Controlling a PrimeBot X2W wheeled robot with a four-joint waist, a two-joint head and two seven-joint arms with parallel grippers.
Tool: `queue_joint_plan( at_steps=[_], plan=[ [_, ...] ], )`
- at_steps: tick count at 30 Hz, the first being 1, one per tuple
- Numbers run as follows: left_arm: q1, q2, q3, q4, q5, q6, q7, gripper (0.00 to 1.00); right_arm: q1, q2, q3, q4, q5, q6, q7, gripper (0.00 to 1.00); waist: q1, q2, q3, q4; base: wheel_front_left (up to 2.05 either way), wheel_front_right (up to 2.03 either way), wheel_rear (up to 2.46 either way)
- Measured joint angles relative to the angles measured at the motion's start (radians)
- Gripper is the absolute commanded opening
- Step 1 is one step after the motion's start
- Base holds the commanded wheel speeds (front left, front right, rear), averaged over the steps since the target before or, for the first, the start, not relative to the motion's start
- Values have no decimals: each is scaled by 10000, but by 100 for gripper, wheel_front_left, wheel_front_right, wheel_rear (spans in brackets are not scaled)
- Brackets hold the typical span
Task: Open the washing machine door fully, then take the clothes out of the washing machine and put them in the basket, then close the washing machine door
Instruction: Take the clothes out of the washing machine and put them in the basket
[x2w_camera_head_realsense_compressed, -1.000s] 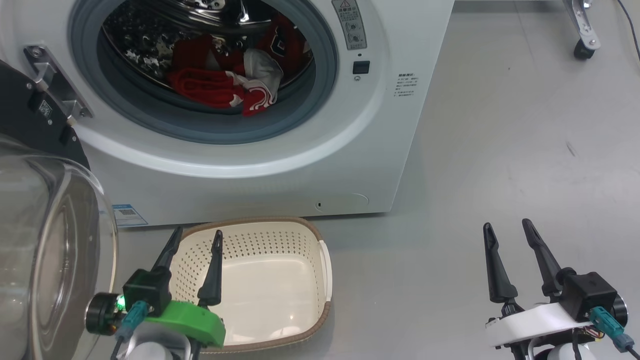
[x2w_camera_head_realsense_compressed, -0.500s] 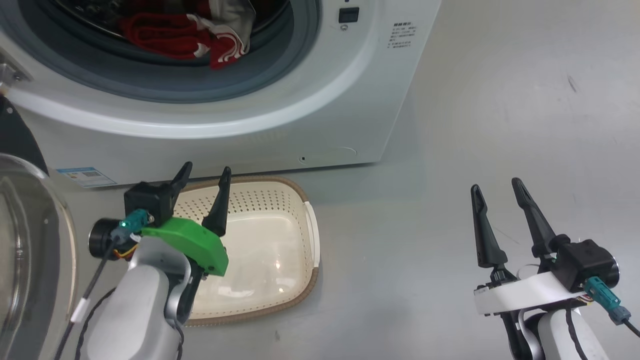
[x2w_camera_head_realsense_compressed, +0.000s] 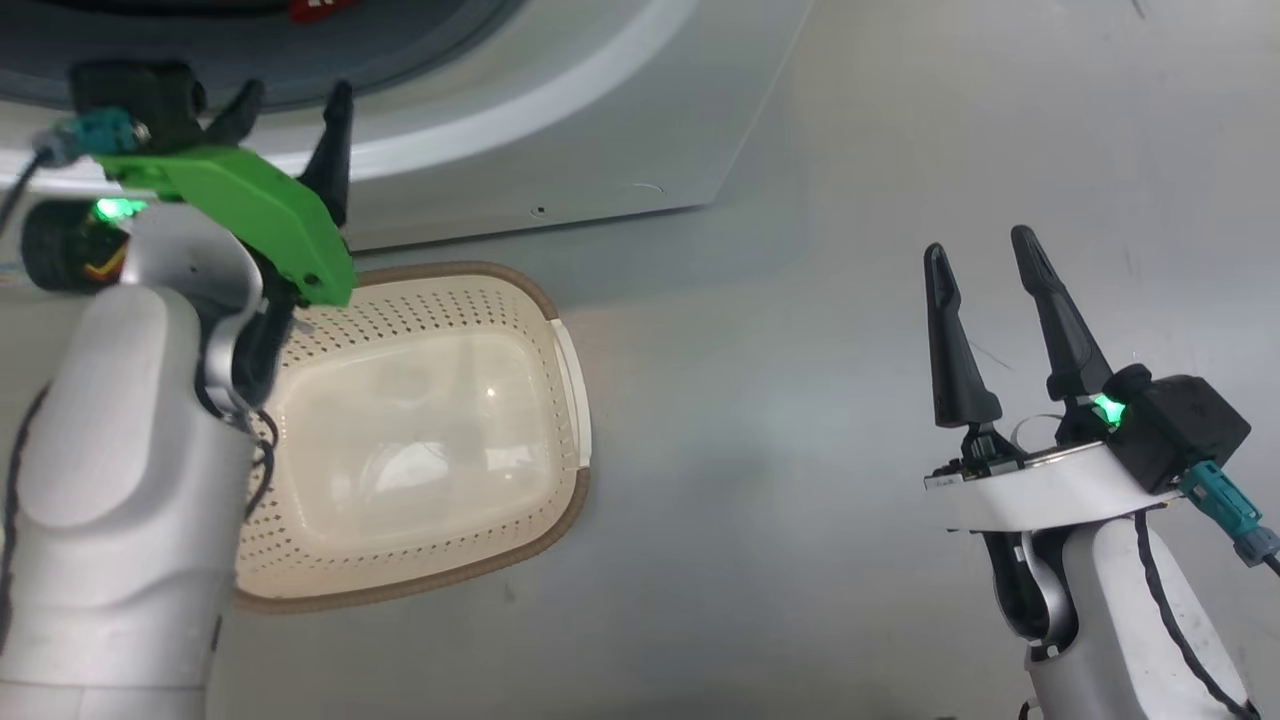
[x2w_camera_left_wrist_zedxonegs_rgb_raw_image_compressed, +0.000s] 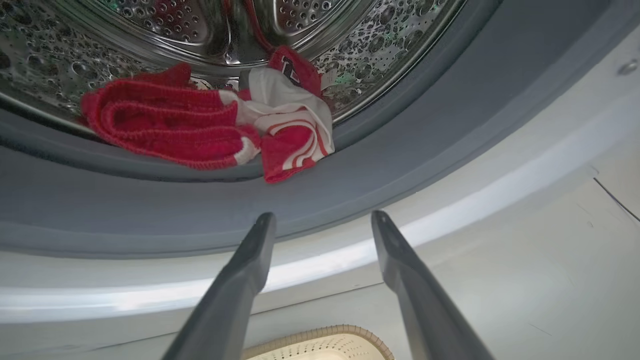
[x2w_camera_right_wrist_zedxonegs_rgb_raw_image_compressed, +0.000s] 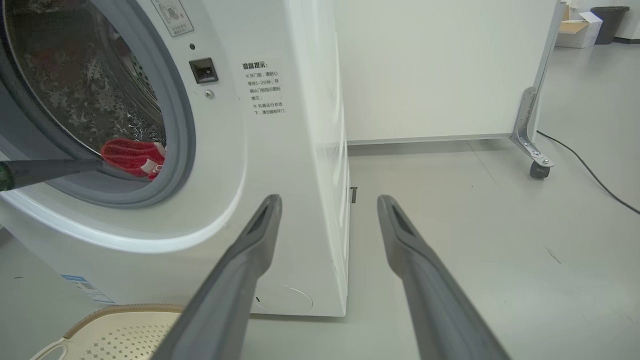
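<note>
Left gripper (x2w_camera_left_wrist_zedxonegs_rgb_raw_image_compressed: 322, 216): I am holding it raised before the washing machine (x2w_camera_right_wrist_zedxonegs_rgb_raw_image_compressed: 280, 150) opening, fingers spread and empty, pointing toward the clothes (x2w_camera_left_wrist_zedxonegs_rgb_raw_image_compressed: 175, 125) lying at the drum's front edge. Right gripper (x2w_camera_head_realsense_compressed: 980, 245): hovering over the floor, spread, empty. The basket (x2w_camera_head_realsense_compressed: 570, 400) is sitting near the machine's base.

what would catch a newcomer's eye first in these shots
First, the bright red and white fabric clothes lying at the front of the perforated steel drum of the white front-loading washing machine, with the open left gripper pointing at them. Next, the empty cream perforated plastic basket with a brown rim on the grey floor before the machine; the open right gripper hangs over floor to its right.
</note>
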Motion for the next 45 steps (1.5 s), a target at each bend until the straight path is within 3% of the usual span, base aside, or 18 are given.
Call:
queue_joint_plan(
  at_steps=[9,18,29,35,36,37,39,40,45],
  plan=[
    [-2061,777,362,146,-349,-109,1388,100,-650,-15,474,25,575,-105,0,100,1,0,909,-640,0,0,0],
    [-3494,1181,614,474,-593,-198,2445,100,-1027,-17,899,69,1080,-318,0,100,0,0,1481,-1391,0,0,0],
    [-4039,1559,685,1492,-696,-186,3250,100,-1240,-15,1129,161,1277,-445,0,100,0,0,1868,-2021,0,0,0],
    [-4405,1762,675,1965,-573,56,3712,100,-1261,-15,1141,196,1331,-523,0,100,0,0,1955,-2144,0,0,0],
    [-4462,1802,665,2033,-525,71,3745,96,-1264,-13,1145,201,1335,-523,0,100,0,0,1961,-2155,0,0,0],
    [-4499,1814,665,2096,-470,86,3818,77,-1268,-13,1154,205,1335,-523,0,100,0,0,1964,-2164,0,0,0],
    [-4602,1831,614,2182,-431,148,3919,16,-1289,-13,1160,213,1335,-525,0,100,0,0,1965,-2179,0,0,0],
    [-4635,1845,573,2203,-357,159,3919,0,-1319,-13,1160,226,1335,-525,0,100,0,0,1964,-2183,0,0,0],
    [-4683,1921,510,2439,-245,249,3939,0,-1380,-13,1158,255,1335,-533,0,100,0,0,1955,-2185,0,0,0]
  ],
)
